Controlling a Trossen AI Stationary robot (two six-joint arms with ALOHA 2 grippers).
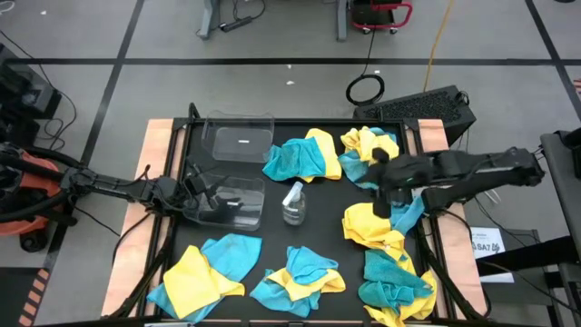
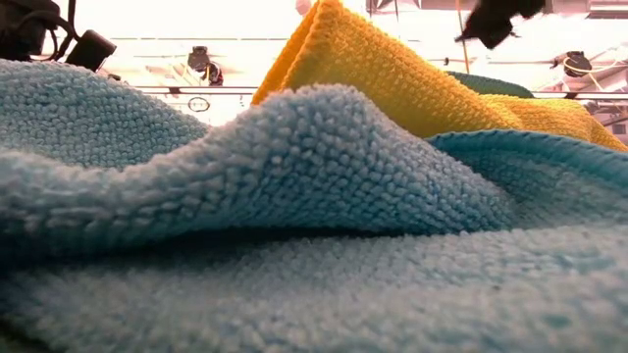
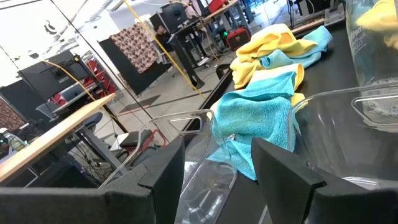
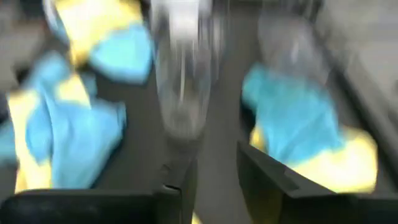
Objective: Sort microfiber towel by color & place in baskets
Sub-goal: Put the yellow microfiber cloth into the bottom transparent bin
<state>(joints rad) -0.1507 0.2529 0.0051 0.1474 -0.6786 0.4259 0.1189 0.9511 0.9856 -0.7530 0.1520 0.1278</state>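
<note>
Yellow and teal towels lie in several crumpled piles on the black mat: far middle (image 1: 304, 156), far right (image 1: 368, 145), right (image 1: 372, 227), near right (image 1: 395, 282), near middle (image 1: 298, 277), near left (image 1: 204, 272). Two clear tubs stand at the far left, one (image 1: 241, 141) behind the other (image 1: 234, 202). My left gripper (image 1: 195, 182) (image 3: 214, 180) is open at the nearer tub's left rim (image 3: 205, 180), which shows between its fingers. My right gripper (image 1: 390, 193) (image 4: 214, 186) is open above the right pile and touches nothing. Teal (image 2: 294, 196) and yellow (image 2: 363, 59) towels fill the low view. My left gripper comes level from the table's left, and its fingers (image 3: 165, 171) stand on either side of the nearer tub's clear rim (image 3: 208, 171). Whether they touch the plastic cannot be told. The tub sits flat on the mat.
A small clear spray bottle (image 1: 293, 202) (image 4: 180, 81) stands upright mid-table between the nearer tub and my right gripper. Wooden strips edge the mat left (image 1: 154, 163) and right (image 1: 436, 136). A dark case (image 1: 427, 107) sits beyond the far right corner.
</note>
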